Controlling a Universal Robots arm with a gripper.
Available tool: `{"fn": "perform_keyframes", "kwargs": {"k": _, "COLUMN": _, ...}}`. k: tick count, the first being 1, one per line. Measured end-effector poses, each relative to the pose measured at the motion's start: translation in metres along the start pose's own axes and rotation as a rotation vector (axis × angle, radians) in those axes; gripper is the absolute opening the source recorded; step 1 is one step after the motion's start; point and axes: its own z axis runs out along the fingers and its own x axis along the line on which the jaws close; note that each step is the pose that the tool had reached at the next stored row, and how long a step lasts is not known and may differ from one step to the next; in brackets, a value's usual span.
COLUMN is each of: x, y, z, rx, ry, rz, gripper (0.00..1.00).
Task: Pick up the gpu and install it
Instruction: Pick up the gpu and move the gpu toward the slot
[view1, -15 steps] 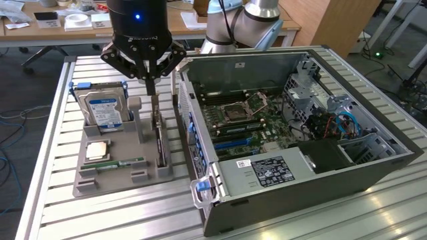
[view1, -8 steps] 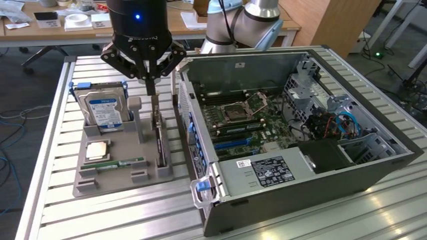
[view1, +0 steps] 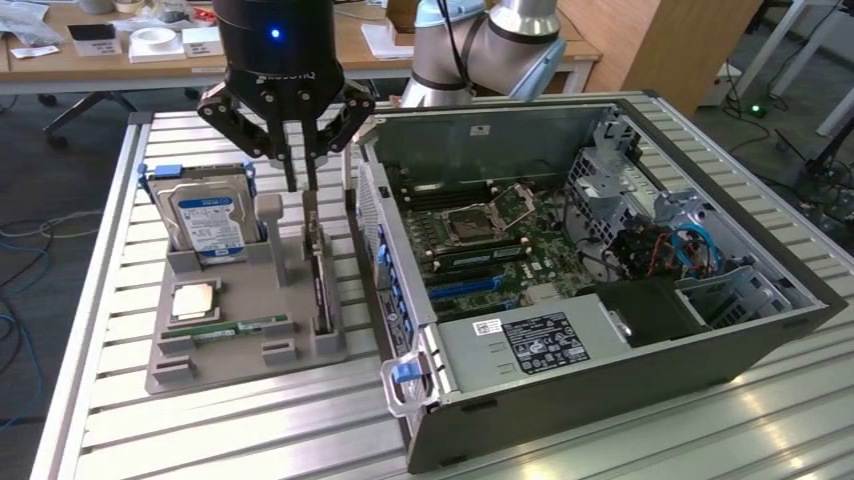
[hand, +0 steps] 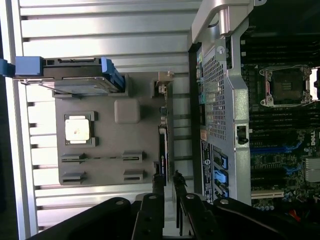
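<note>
a: where's the gpu (view1: 322, 275)?
b: stood on edge in the grey holder (view1: 227, 362), along the holder's edge nearest the pc case (view1: 601, 340). my gripper (view1: 299, 186) hangs right over it, tips narrow w/ a slim gap, holding nothing afaict.
a: handling?
b: i'd guess light, stiff, fragile. pinch the top edge, clear of chips. bottom edge + contacts hidden in the slot; can't tell if the tips touch it.
</note>
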Motion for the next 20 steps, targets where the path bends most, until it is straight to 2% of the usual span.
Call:
{"fn": "perform_keyframes", "kwargs": {"k": 1, "x": 0.0, "y": 0.0, "z": 0.0, "rx": 0.0, "ry": 0.0, "rz": 0.0, "gripper": 0.23}}
{"fn": "perform_keyframes", "kwargs": {"k": 2, "x": 0.0, "y": 0.0, "z": 0.0, "rx": 0.0001, "ry": 0.0, "rz": 0.0, "gripper": 0.23}}
{"fn": "perform_keyframes", "kwargs": {"k": 4, "x": 0.0, "y": 0.0, "z": 0.0, "rx": 0.0, "ry": 0.0, "rz": 0.0, "gripper": 0.35}}
{"fn": "perform_keyframes", "kwargs": {"k": 5, "x": 0.0, "y": 0.0, "z": 0.0, "rx": 0.0, "ry": 0.0, "rz": 0.0, "gripper": 0.35}}
{"fn": "perform_keyframes", "kwargs": {"k": 6, "x": 0.0, "y": 0.0, "z": 0.0, "rx": 0.0, "ry": 0.0, "rz": 0.0, "gripper": 0.42}}
{"fn": "perform_keyframes", "kwargs": {"k": 10, "x": 0.0, "y": 0.0, "z": 0.0013, "rx": -0.0003, "ry": -0.0002, "rz": 0.0, "gripper": 0.42}}
{"fn": "perform_keyframes", "kwargs": {"k": 20, "x": 0.0, "y": -0.0008, "z": 0.0191, "rx": 0.0, "ry": 0.0, "rz": 0.0, "gripper": 0.42}}
